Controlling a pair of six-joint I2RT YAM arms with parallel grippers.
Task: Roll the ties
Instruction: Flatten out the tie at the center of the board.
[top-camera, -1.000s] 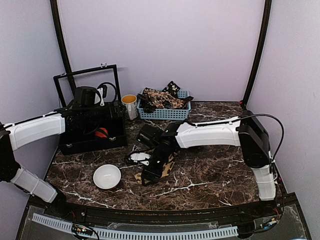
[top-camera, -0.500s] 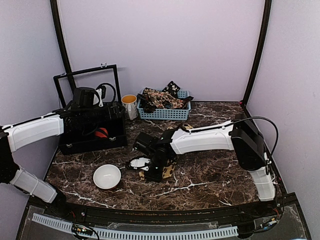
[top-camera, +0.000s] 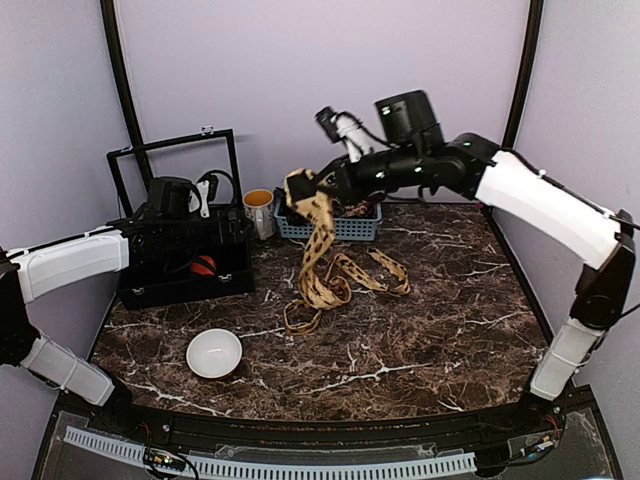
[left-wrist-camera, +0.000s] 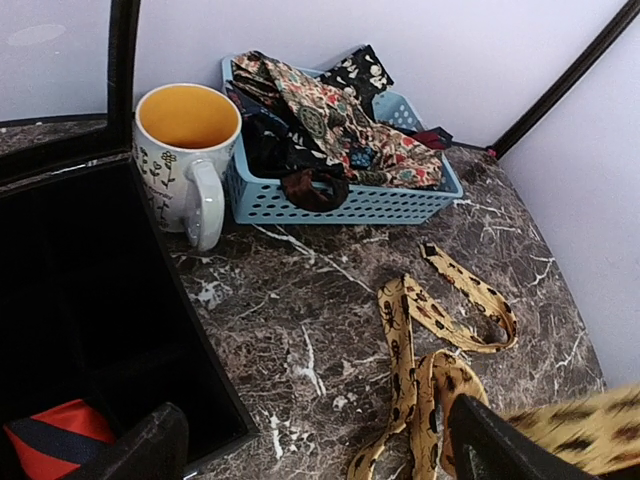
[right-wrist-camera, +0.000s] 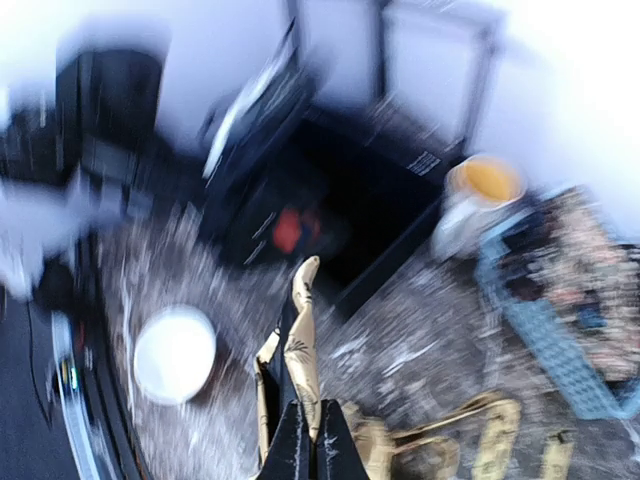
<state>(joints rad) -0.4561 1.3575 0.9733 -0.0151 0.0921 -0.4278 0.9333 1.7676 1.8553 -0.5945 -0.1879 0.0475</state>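
the right fingers (right-wrist-camera: 290, 450) are pinched tight on one end of the yellow tie (top-camera: 318, 235) with dark spots. they hold it high in the air, over the back of the table (top-camera: 440, 320), just in front of the blue basket (top-camera: 340, 229). the tie hangs down from there, and its lower part lies on the table in loose loops and bends. it is not rolled. the picture from the right wrist is blurry, but it shows the tie end poking out from between the shut fingers. the left fingers (left-wrist-camera: 150, 450) are spread wide with nothing in them. they hang at the edge of the black box (top-camera: 185, 278) on the left side of the table, well apart from the right fingers. other ties (left-wrist-camera: 330, 120) with bright prints lie in a heap in the basket. a mug (left-wrist-camera: 185, 150) with a yellow inside stands just beside the basket, between it and the black box. a white bowl (top-camera: 214, 352) sits near the front of the table. something red (left-wrist-camera: 60, 438) lies in the box.
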